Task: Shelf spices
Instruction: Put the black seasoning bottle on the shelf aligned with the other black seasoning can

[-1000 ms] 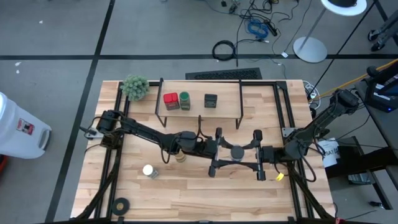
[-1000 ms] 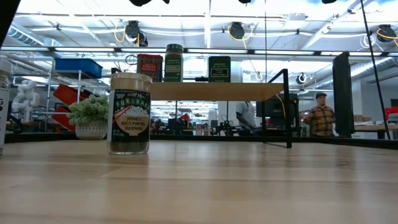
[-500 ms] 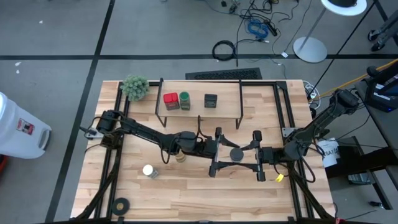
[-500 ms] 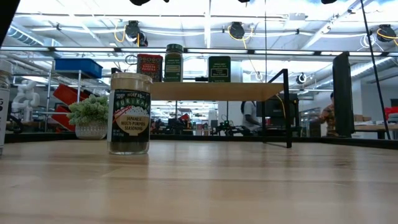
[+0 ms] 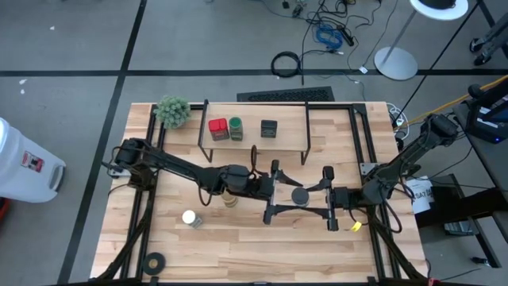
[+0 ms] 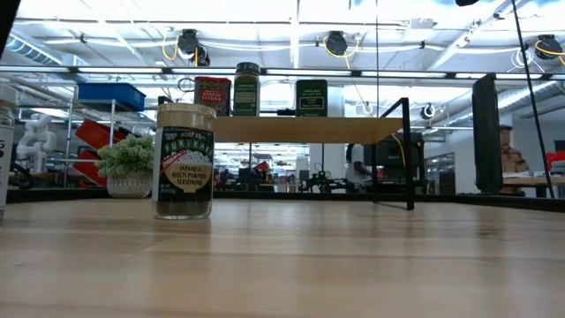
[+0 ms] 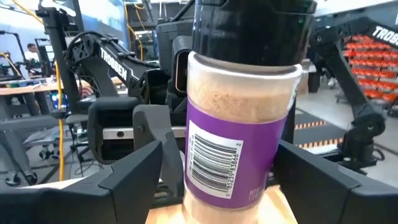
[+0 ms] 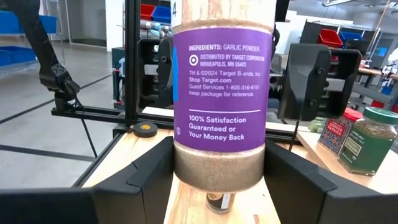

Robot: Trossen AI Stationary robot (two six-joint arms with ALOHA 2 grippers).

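Tabletop [image 5: 238, 242]: two jars [image 5: 190, 217] [image 5: 230, 200]; shelf [image 5: 290, 119]: three spices [image 5: 236, 129]; right claw [image 5: 305, 196] clamping jar [image 8: 222, 93]; left claw [image 7: 227, 180] open.

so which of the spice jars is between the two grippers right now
The purple-labelled garlic powder jar with the dark lid: it is between the right gripper and left gripper; the others stand elsewhere.

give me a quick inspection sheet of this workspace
surface: light wooden tabletop, no spills seen
job's things: red tin, green-lidded jar and dark square tin on the wooden-topped black-legged shelf; white-lidded jar on the tabletop; black-lidded purple-label jar held off the tabletop
clutter: fuzzy green plant ball, black tape roll
grippers: right gripper shut on that jar; left gripper around it too
cables: coiled black cable on the floor
surroundings: round white lamp base, white bin
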